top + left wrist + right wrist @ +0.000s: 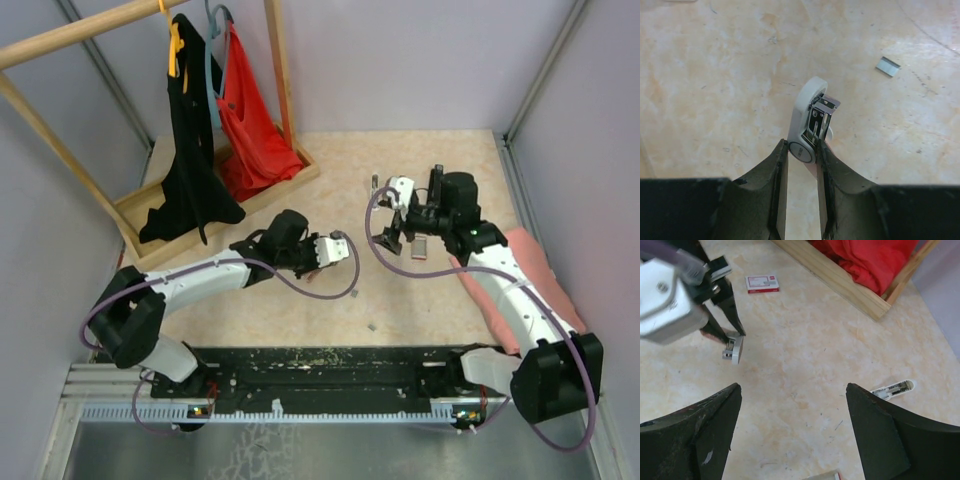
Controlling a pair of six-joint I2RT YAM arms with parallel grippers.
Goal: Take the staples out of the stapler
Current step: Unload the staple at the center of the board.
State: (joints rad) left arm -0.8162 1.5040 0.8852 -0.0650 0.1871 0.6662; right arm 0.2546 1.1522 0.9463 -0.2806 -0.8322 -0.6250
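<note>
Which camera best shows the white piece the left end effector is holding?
The left wrist view: the white piece sits centre frame, close up, its metal insert visible, clamped in the left end effector. The right wrist view shows it small, at upper left; the top view shows only a pale bit at the arm's tip.

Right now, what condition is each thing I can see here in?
left gripper: shut on the stapler
right gripper: open, holding nothing
stapler: gripped at one end, metal track showing
staples: loose strip lying flat on the table
slim white piece: lying on the table, untouched
red-and-white box: lying flat
black garment: hanging
red garment: hanging
</note>
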